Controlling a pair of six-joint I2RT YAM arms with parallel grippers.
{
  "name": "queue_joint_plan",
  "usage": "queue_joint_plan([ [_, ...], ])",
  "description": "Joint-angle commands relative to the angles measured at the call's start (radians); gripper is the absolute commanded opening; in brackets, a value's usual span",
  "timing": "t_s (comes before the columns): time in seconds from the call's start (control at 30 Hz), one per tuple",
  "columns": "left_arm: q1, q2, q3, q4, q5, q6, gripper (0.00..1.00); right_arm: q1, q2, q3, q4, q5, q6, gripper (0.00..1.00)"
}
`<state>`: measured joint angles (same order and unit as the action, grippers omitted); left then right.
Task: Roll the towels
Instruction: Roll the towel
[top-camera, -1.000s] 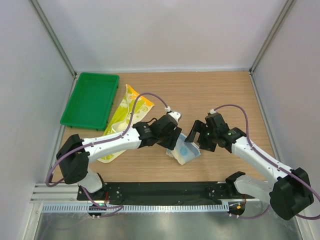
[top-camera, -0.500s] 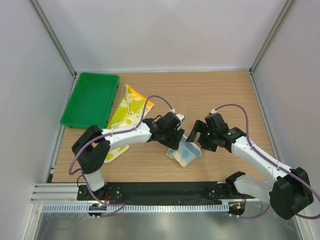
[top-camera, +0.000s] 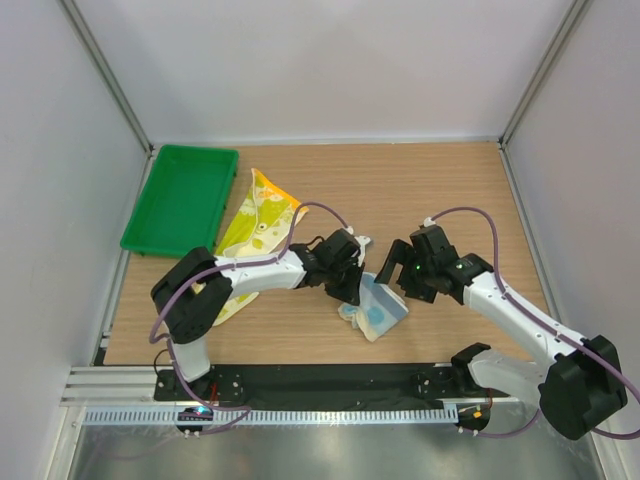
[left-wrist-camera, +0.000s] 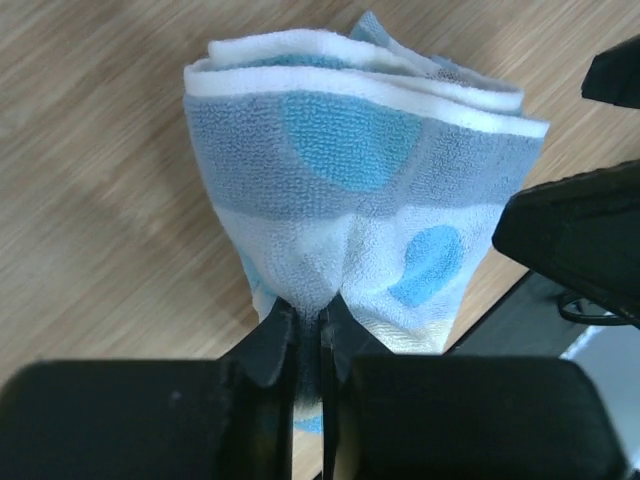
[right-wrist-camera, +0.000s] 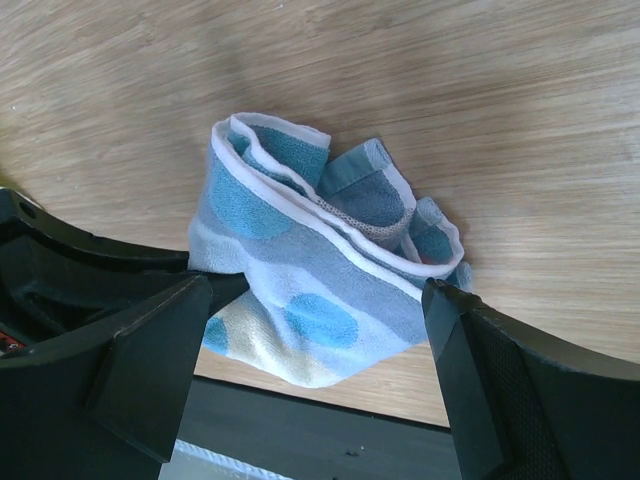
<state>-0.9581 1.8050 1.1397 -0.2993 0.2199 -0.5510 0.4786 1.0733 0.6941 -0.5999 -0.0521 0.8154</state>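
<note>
Top external: blue towel (top-camera: 376, 312) sits between the two arms, bunched into a loose partial roll, so it looks unfinished. Yellow-green towel (top-camera: 250, 228) lies flat beside the green tray (top-camera: 180, 200), not yet rolled. Left gripper (left-wrist-camera: 308, 320) is pinched tight on the blue towel's left side. Right gripper (right-wrist-camera: 315, 292) is spread wide, straddling the same towel; contact unclear.
</note>
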Motion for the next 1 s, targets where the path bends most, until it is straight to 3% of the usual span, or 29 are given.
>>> queue_joint_plan([
  [0.0,0.001,-0.004,-0.020,0.058,0.055,-0.012,0.00,-0.003,-0.029,0.048,-0.014,0.027,-0.013,0.95],
  [0.1,0.009,-0.070,0.011,-0.030,-0.034,0.025,0.00,-0.020,-0.050,0.071,-0.037,0.041,-0.030,0.95],
  [0.27,0.041,-0.202,0.127,-0.362,-0.365,0.144,0.00,-0.066,-0.090,0.134,-0.080,0.044,-0.055,0.96],
  [0.4,0.036,-0.286,0.230,-0.545,-0.580,0.155,0.00,-0.100,-0.090,0.160,-0.084,0.031,-0.067,0.96],
  [0.57,-0.010,-0.314,0.293,-0.653,-0.782,0.132,0.00,-0.121,-0.085,0.163,-0.086,0.012,-0.079,0.96],
  [0.73,-0.172,-0.210,0.370,-0.808,-1.069,0.099,0.00,-0.136,-0.101,0.151,-0.103,0.021,-0.090,0.96],
  [0.8,-0.212,-0.095,0.422,-0.871,-1.161,0.073,0.00,-0.144,-0.107,0.148,-0.115,0.035,-0.093,0.97],
  [0.87,-0.257,0.023,0.451,-0.925,-1.166,0.021,0.00,-0.158,-0.119,0.147,-0.133,0.043,-0.096,0.97],
  [0.97,-0.327,0.127,0.463,-0.870,-1.108,-0.004,0.00,-0.182,-0.150,0.145,-0.165,0.092,-0.102,0.97],
])
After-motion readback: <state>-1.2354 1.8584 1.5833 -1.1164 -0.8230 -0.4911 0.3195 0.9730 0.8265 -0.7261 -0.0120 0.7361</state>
